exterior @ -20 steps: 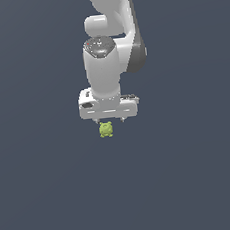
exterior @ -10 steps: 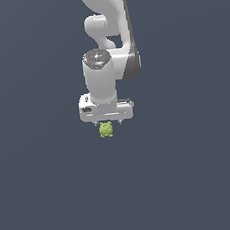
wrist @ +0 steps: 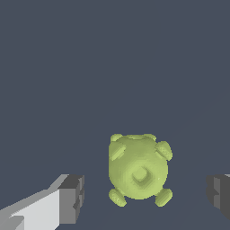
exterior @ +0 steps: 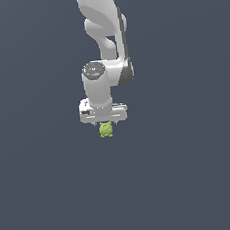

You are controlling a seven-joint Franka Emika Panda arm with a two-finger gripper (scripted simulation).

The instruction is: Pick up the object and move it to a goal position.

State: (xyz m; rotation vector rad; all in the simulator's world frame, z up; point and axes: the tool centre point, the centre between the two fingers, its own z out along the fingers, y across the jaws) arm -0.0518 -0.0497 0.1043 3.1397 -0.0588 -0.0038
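Right now the white arm [exterior: 104, 37] hangs straight down, wrist vertical, and the claw [exterior: 105, 124] points at the flat dark grey-blue surface [exterior: 194, 179] below. Directly under the claw's broad white body sits the object [exterior: 106, 130], a little yellow-green lump that is tiny next to the hardware above it. In the exterior view it peeks out just beneath the claw's underside, centred on it, and the whole of it shows clear of the claw body.

Over to the wrist view: the object [wrist: 138, 170] is a rounded blob with small knobs poking out around its edge and a little square bump on its face. One grey fingertip [wrist: 72, 197] stands off to one side of it, and the other pad [wrist: 219, 195] is just visible at the frame's edge on the opposite side. The claw [wrist: 145, 196] is spread wide, with dark surface visible between each pad and the blob, so neither finger touches it. The object lies between the two fingers, a little nearer the one with the white link behind it.

Whether the fingertips have reached the surface cannot be told from either view.
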